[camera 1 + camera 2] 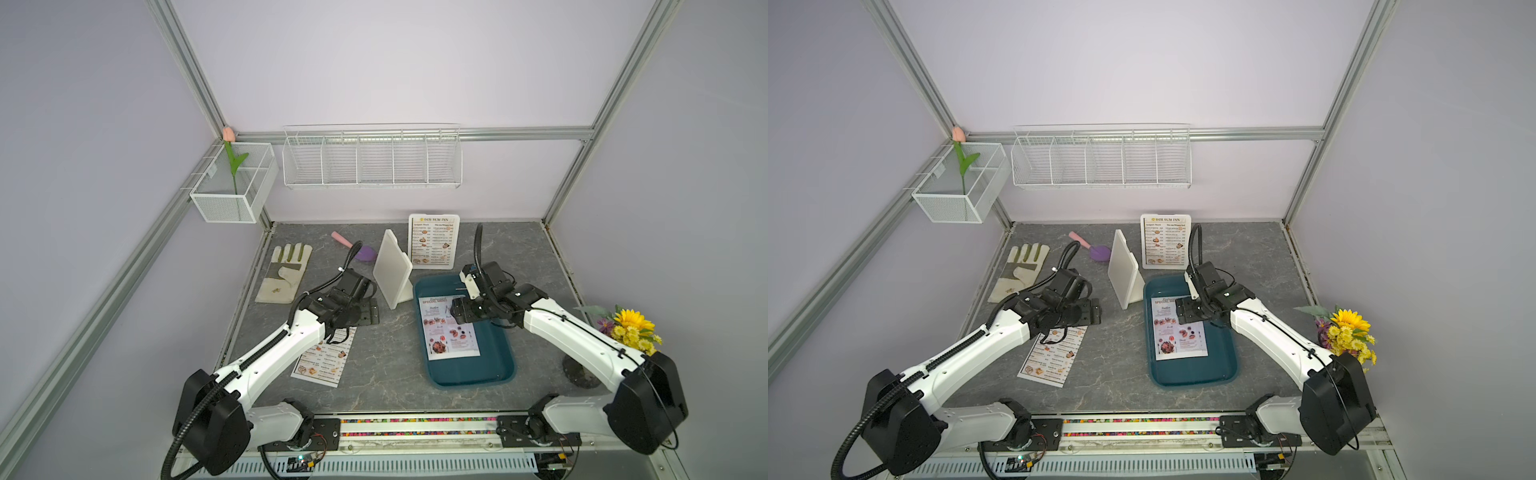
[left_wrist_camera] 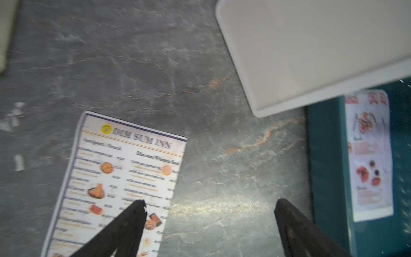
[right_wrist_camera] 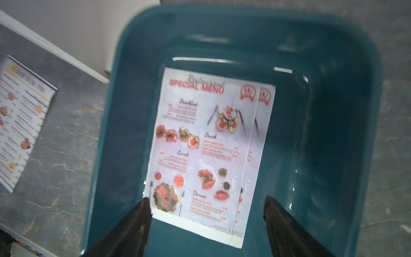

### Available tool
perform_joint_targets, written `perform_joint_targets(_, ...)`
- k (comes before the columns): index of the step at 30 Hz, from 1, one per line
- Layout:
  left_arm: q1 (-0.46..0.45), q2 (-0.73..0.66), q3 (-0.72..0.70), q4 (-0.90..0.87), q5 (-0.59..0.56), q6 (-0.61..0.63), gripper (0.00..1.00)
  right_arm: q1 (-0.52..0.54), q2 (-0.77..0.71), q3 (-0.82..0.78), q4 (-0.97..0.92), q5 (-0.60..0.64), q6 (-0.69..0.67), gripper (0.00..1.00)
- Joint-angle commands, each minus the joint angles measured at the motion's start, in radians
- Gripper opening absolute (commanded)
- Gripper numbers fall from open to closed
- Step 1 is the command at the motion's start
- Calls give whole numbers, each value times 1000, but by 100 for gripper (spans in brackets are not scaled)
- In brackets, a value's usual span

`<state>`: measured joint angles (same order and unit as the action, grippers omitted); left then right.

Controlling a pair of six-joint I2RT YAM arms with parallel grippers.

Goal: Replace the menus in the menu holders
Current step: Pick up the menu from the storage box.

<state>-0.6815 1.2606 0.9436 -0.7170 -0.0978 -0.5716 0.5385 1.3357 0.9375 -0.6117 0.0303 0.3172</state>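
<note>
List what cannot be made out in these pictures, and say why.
- Loose DIM SUM INN menu: heading hidden by left arm, both top views.
- Lower SPECIAL MENU sheet: mostly covered by upper sheet, right wrist view.
- Menu prices: blurred in wrist views, too small in top views.

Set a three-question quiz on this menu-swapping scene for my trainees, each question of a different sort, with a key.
1. True or false: the right gripper is shut on a sheet.
2. Where do the SPECIAL MENU sheets lie? A. in the teal tray; B. inside a white frame; C. on the work glove.
3. Fill in: the upright holder at the back of the table shows a menu headed ____.

Key: 1. False, its jaws stand open above the sheets. 2. A. 3. DIM SUM INN.
</note>
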Motion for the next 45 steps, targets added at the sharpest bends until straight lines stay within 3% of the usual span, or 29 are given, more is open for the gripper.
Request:
perform_joint_targets(1, -85, -7, -15, 110, 96, -52, 93, -24, 22, -47, 76, -34, 55, 82)
perform_joint_targets(13, -187, 70, -33, 257, 181, -112, 88, -43, 202, -87, 233, -135, 71, 78)
perform_joint_targets(33, -243, 208, 40, 288, 167, -123, 89, -49, 201, -121, 224, -71, 52, 81)
perform_joint_targets(45, -244, 274, 64, 299, 181, -122, 89, -50, 228, -172, 311, -197, 88, 78)
